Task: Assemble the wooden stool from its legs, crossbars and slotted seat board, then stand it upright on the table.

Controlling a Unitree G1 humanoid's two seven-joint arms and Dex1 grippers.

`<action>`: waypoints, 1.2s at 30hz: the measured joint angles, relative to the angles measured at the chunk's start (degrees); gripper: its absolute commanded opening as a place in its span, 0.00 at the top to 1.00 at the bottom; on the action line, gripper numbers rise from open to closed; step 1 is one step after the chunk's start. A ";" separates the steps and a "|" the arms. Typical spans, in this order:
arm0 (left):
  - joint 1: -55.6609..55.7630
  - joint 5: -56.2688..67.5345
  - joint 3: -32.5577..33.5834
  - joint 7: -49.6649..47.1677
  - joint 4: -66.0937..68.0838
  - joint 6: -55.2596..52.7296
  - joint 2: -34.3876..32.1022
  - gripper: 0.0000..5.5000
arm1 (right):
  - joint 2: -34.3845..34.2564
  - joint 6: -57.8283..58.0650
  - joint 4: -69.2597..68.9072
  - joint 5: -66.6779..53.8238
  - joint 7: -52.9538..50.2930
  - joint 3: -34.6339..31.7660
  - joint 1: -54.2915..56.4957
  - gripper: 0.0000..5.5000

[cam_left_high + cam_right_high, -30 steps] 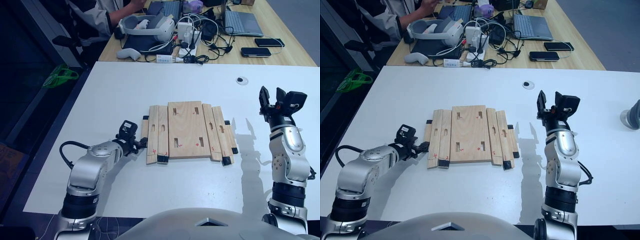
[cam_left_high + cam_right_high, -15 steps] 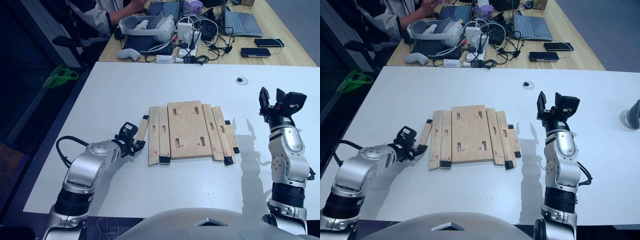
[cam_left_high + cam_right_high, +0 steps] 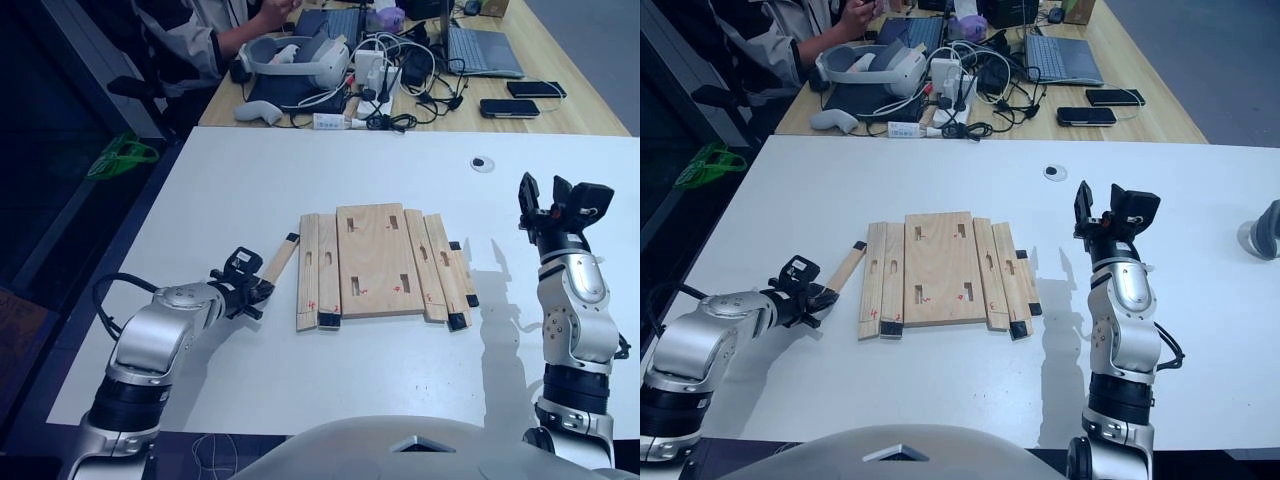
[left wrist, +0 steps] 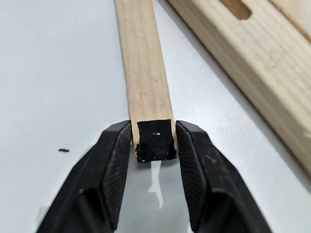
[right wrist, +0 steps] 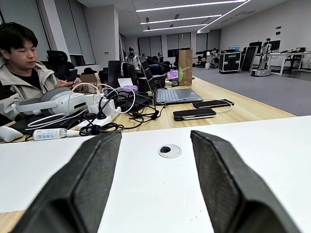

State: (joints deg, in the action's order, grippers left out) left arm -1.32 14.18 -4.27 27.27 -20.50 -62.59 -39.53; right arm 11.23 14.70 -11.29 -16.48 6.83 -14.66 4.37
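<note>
One thin crossbar (image 3: 278, 262) is held by the left claw (image 4: 154, 141), whose two ribbed black fingers (image 4: 114, 165) are clamped on its black-capped near end. The bar lies flat on the white desk (image 3: 220, 190), angled away from the other parts. Its far end is close to the nearest leg, but I cannot tell whether they touch.

The seat board (image 3: 377, 260) lies flat in the middle of the desk, a pale, oblong plank with four rectangular slots. Two slotted legs (image 3: 317, 270) lie against its left edge and two more legs (image 3: 426, 264) against its right, with a second crossbar (image 3: 461, 275) outermost on the right. Every piece looks like light, smooth softwood with straight grain, some ends carry dark caps, and small red marks sit near the near ends.

The right claw (image 3: 542, 195) is raised above the desk to the right of the parts, its fingers spread with nothing between them.

Nothing is joined yet, so the task seems to be at its start, and the step in hand is singling out the first crossbar. The next move probably calls for lifting the bar clear and steering its end into a leg's slot. A grip at the very tip of so slim a bar may let it twist, and a loose leg would likely slide on the smooth desk unless the free claw steadies it.
</note>
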 measured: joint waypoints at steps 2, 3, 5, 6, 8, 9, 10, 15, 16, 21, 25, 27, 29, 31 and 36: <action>-0.17 -0.06 -0.25 0.27 0.28 1.04 -0.50 0.76 | 0.00 0.00 0.10 0.00 0.00 -0.01 0.02 0.52; -0.19 -0.11 -0.21 0.35 0.91 2.05 -0.61 0.76 | 0.00 0.00 0.25 0.00 -0.01 0.00 0.06 0.52; 0.10 -0.48 -0.19 0.01 2.17 3.77 -0.55 0.76 | 0.00 -0.01 0.43 0.01 -0.01 0.00 0.13 0.52; 0.41 -0.86 -0.13 -0.38 2.69 4.44 -0.48 0.76 | 0.00 -0.01 0.49 0.01 -0.01 0.00 0.15 0.52; 0.93 -1.33 0.53 -1.65 3.87 5.66 0.20 0.76 | 0.02 -0.02 0.58 0.01 0.00 0.01 0.26 0.52; 1.09 -1.71 1.27 -2.58 4.56 6.13 0.88 0.76 | 0.04 -0.02 0.66 0.01 0.00 0.01 0.38 0.52; 1.59 -2.39 2.29 -4.10 5.82 6.78 1.87 0.76 | 0.07 -0.03 0.72 0.01 0.02 0.00 0.54 0.52; 6.20 -3.42 7.98 -9.14 8.98 10.20 5.63 0.76 | 0.78 -0.01 1.07 -0.01 -0.02 -0.31 1.36 0.52; 8.13 -3.15 8.79 -9.38 8.80 10.37 6.16 0.76 | 1.08 -0.04 1.19 0.06 0.02 -0.37 1.99 0.52; 23.24 4.77 11.53 -7.85 3.88 -0.94 10.48 0.76 | 15.03 -12.56 4.55 15.03 7.81 7.15 9.65 0.52; 30.72 12.55 7.23 -0.61 0.77 -11.71 9.47 0.76 | 26.60 -34.30 10.99 29.54 16.78 18.08 18.23 0.52; 35.49 15.11 5.67 1.62 0.63 -15.49 8.99 0.76 | 29.53 -43.71 15.25 34.95 20.02 23.37 23.10 0.52; 40.23 16.84 4.89 3.05 1.27 -17.77 8.89 0.76 | 30.41 -50.81 19.11 38.68 22.27 27.56 27.19 0.52; 42.89 18.02 3.84 4.26 1.75 -19.19 8.89 0.76 | 30.43 -54.89 21.97 40.80 23.15 30.03 29.61 0.52; 45.79 20.59 1.41 5.51 2.31 -22.93 10.91 0.76 | 28.79 -58.72 25.65 46.86 20.78 32.40 34.48 0.52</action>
State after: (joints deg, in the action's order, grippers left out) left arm 44.47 34.77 -2.86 32.77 -18.19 -85.52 -28.62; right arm 40.02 -44.02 14.36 30.37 27.61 17.73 38.85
